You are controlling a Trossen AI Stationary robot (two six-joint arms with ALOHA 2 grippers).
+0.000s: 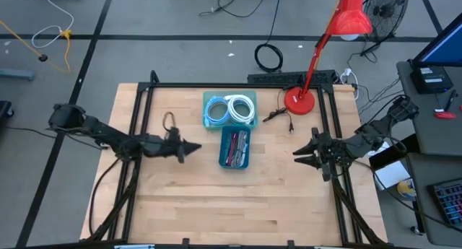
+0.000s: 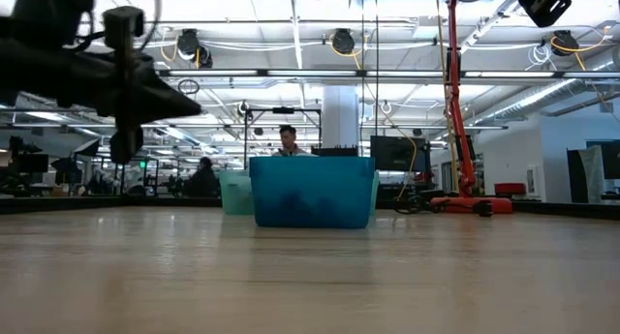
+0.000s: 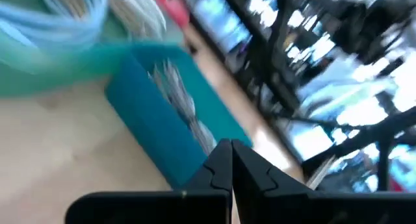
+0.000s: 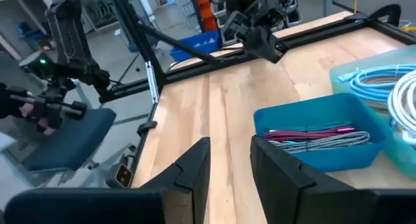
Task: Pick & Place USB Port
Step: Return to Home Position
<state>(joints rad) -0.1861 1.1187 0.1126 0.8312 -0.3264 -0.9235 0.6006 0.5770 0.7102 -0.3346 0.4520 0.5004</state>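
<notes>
Hazards, as judged: the left gripper [image 1: 193, 149], fingers pressed together on nothing, hangs just beside the blue bin [image 1: 234, 166] on the left arm's side. A homing move that swings toward the bin instead of away from it could knock the wall and shift or tip it. The right gripper [image 1: 297, 154], fingers parted by a narrow gap and empty, sits apart from the bin on the opposite side, near the table frame [image 1: 336, 119]. A careless arc there could catch the frame rail, or the base of the red lamp [image 1: 299, 99] beyond it. One loose item lies on the table [image 1: 216, 206] outside both containers: a thin black lead [image 1: 278, 115] just beside the lamp base. Whether it belongs to the job cannot be told. If it does, homing now would leave the sort unfinished. Containers: the blue bin, centre of the table, holds the task's cables, a red-pink lead [image 4: 305, 130] and grey braided leads [image 4: 325, 143] lying lengthwise, all inside the rim with nothing hanging over. The green bin [image 1: 231, 94], directly behind the blue bin and touching or just short of it, holds a coiled white cable [image 1: 238, 108] and a coiled light-blue cable [image 1: 215, 113], heaped to about rim height. No loop is seen trailing over its edge.
</notes>
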